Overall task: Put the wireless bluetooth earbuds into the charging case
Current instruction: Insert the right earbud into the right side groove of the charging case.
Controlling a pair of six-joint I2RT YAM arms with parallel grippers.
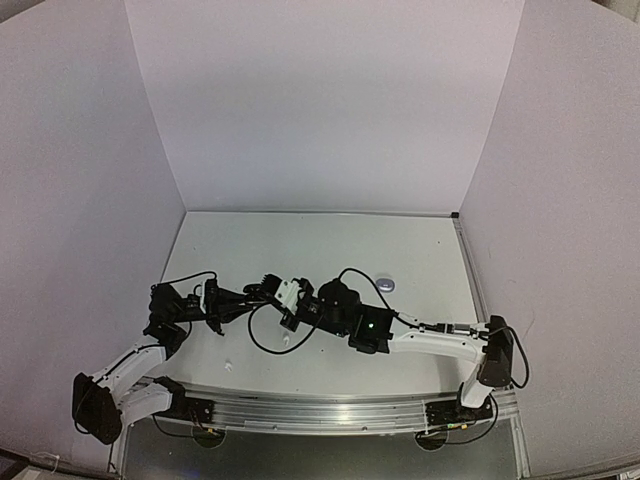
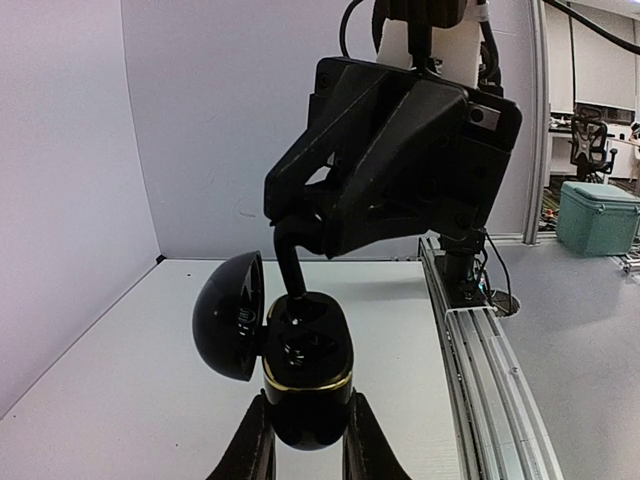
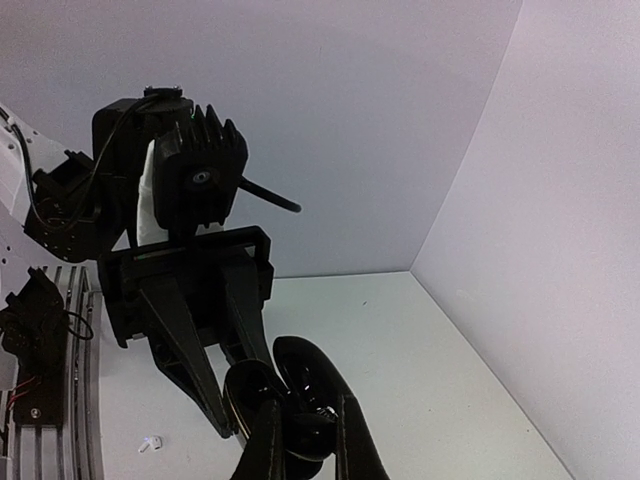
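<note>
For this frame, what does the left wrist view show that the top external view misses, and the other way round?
Only the left wrist: the black charging case clamped in the left end effector, its lid open, a gold band around its rim, and a black earbud held by the right end effector dipping into it. Only the top external: a grey case lying apart on the table and a small white earbud near the left arm. Both: the two end effectors meeting above the table.

Both arms are white shells with chunky black joints, left arm [image 1: 135, 362] and right arm [image 1: 440, 340]. Black cable [image 1: 352, 270] loops off, tiny green light [image 1: 371, 324] glows, and the right pincer [image 2: 293, 280] is angular black plastic.
</note>
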